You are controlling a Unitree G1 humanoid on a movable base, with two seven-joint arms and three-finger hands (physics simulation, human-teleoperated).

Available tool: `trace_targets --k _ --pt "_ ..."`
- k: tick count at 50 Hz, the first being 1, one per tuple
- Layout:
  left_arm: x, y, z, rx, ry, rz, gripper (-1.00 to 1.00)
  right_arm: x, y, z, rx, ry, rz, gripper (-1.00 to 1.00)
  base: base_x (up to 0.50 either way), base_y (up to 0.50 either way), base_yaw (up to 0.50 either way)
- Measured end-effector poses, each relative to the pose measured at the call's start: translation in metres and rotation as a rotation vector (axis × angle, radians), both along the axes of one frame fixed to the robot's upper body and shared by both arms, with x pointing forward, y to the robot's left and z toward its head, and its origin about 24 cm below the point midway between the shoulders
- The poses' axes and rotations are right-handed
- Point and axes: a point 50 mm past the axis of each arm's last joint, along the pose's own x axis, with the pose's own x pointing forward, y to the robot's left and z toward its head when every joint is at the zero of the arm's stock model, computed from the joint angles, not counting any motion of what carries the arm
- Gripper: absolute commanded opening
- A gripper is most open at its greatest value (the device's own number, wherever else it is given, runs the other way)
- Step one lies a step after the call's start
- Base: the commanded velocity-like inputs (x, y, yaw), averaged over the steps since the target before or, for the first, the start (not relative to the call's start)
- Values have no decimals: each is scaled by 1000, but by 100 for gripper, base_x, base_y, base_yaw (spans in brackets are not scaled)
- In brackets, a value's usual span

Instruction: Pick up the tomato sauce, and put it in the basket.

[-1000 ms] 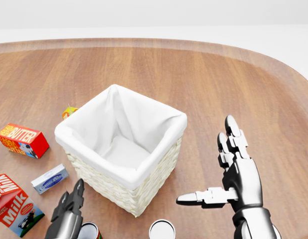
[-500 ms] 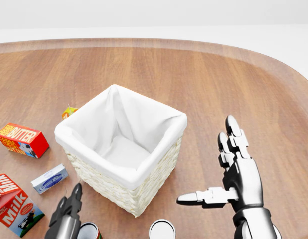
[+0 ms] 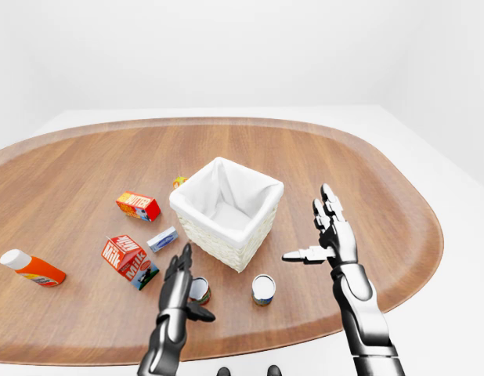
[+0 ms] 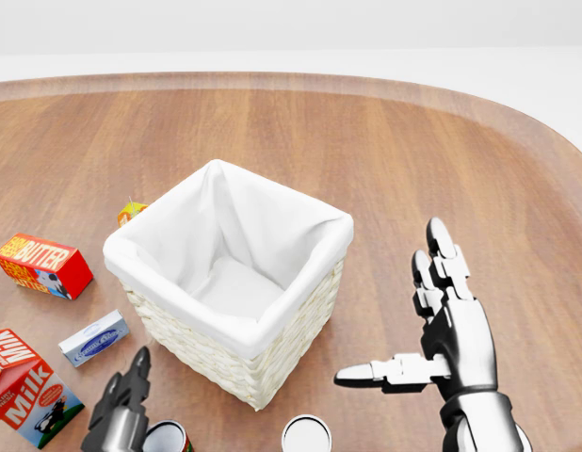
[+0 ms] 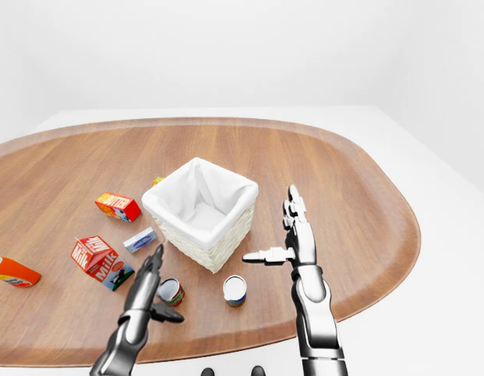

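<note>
The tomato sauce, a small can with a red label (image 3: 199, 291), stands on the wooden table below the basket; the head view cuts it off at the bottom edge (image 4: 167, 438). The basket (image 3: 193, 225) is white wicker with a white cloth lining and looks empty. My left hand (image 3: 187, 278) is open, its fingers just left of the can and its thumb reaching under it; I cannot tell if it touches. My right hand (image 3: 324, 235) is open and empty, held upright to the right of the basket.
A second can with a pale label (image 3: 263, 288) stands right of the tomato sauce. Left of the basket lie a red butter box (image 3: 138, 206), a milk carton (image 3: 126, 257), a small blue-white box (image 3: 162, 239) and an orange bottle (image 3: 30, 268). The table edge (image 3: 305, 333) is close below.
In the head view my left hand has sunk a little toward the bottom edge beside the can. The right hand and the objects have not moved.
</note>
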Motion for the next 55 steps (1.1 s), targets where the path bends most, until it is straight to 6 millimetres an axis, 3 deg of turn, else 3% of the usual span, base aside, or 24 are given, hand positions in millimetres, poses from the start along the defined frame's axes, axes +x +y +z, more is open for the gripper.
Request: trace_targets --k 55 --pt "5 4 -4 -3 19 14 100 1 0 -2 0 0 2 100 0 0 0"
